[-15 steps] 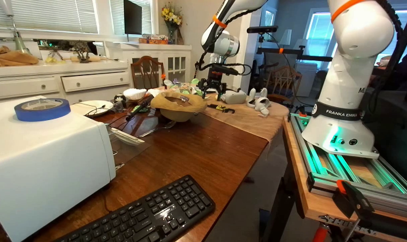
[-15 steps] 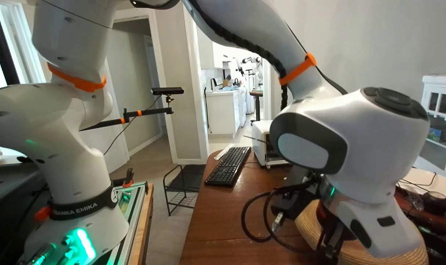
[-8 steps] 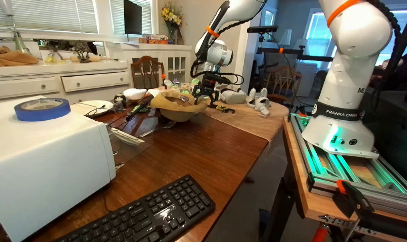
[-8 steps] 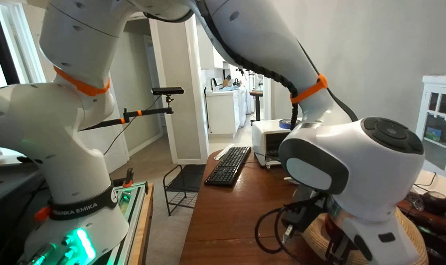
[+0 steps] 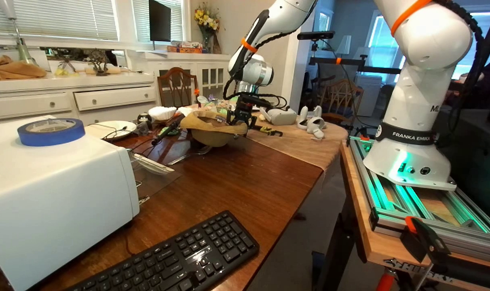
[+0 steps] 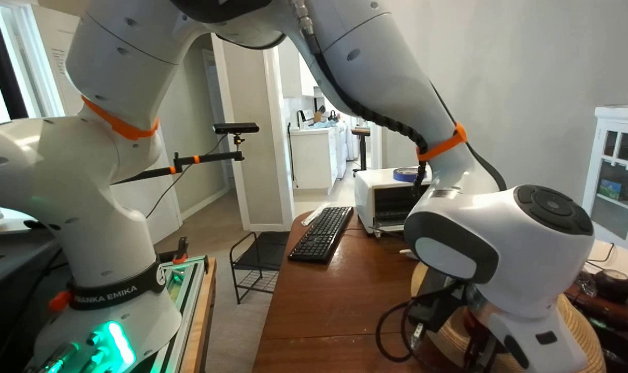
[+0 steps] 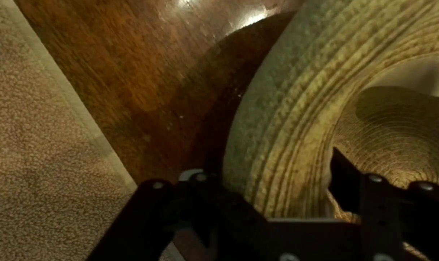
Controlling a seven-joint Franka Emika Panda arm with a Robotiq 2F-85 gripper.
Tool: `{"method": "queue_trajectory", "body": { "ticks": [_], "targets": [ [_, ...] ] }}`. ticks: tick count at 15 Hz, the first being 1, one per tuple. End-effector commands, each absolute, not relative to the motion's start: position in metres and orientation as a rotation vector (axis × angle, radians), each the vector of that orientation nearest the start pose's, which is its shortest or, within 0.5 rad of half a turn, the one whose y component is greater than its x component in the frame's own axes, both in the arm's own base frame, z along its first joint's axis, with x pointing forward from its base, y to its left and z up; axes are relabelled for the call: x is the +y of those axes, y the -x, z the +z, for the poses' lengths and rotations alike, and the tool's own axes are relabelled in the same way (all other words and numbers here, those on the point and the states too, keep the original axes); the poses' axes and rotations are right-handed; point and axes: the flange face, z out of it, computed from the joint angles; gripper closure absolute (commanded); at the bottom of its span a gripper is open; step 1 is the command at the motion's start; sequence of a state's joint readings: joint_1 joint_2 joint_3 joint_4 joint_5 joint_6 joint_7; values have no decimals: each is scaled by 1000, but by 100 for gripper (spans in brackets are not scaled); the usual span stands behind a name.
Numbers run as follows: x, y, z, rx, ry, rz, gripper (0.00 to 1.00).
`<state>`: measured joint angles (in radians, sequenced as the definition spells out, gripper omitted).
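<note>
A straw hat (image 5: 212, 135) lies crown down with its brim up on the wooden table, beside a tan cloth. It also shows partly behind the arm in an exterior view (image 6: 583, 331). My gripper (image 5: 241, 121) is down at the brim on the cloth side. In the wrist view the gripper (image 7: 274, 181) stands open with its jaws wide apart astride the brim (image 7: 295, 145). One finger (image 7: 344, 181) is inside the hat and appears to touch the brim's inner edge. The other finger is on the outer side, its tip hidden by the brim.
A tan cloth (image 5: 305, 147) bears a white headset (image 5: 283, 117), white controllers (image 5: 315, 125) and a yellow-black clamp (image 5: 269, 130). A white oven (image 5: 59, 190) with blue tape (image 5: 51, 132) and a black keyboard (image 5: 188, 258) stand on the table. A white plate (image 5: 115, 127) lies beyond.
My gripper has moved from above the cloth, near the headset, toward the hat and down, so that its fingers now straddle the brim. The hat's brim has shifted very slightly.
</note>
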<state>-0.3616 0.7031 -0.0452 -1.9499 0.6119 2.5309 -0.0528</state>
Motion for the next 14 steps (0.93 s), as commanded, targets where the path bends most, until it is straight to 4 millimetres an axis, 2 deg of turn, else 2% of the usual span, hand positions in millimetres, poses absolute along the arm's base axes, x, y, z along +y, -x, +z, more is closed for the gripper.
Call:
{"method": "queue_trajectory", "body": {
  "ticks": [1,6,8,11,14],
  "targets": [
    [-244,-548,93,1209,2566,47,58],
    [-246,-547,100,1223,2571,39,97],
    [-245,-547,103,1222,2571,36,100],
    [-243,-546,106,1212,2577,44,98],
    [-236,-536,129,1168,2615,20,98]
  ]
}}
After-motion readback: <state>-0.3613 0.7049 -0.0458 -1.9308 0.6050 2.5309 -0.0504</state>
